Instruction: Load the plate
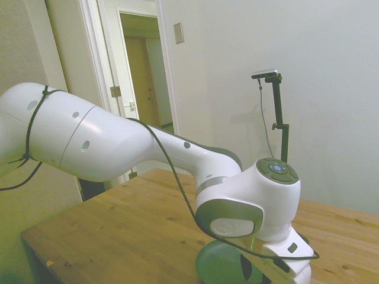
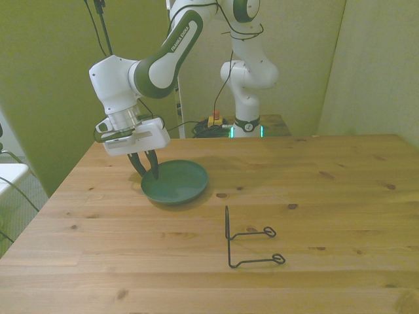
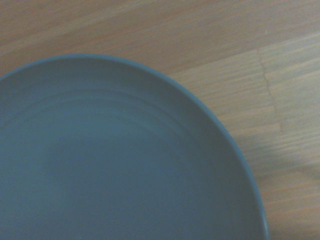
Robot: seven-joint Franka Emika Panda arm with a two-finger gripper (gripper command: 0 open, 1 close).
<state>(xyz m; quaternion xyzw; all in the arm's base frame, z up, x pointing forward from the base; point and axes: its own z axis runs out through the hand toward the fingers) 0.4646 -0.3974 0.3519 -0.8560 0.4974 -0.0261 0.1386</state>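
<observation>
Dark green plate (image 2: 175,182) flat on wooden table (image 2: 327,196), gripper (image 2: 148,171) at the plate's rim on the front view's left, fingers narrowly parted straddling that edge, wire stand (image 2: 249,243) well apart, bare wood between.

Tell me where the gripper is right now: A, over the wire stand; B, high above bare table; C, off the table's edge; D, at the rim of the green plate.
D: in the front view the gripper reaches down to the plate at its rim on the front view's left, away from the wire stand.

White arm (image 2: 163,59) with grey-green joints and black cable (image 1: 177,177).
</observation>
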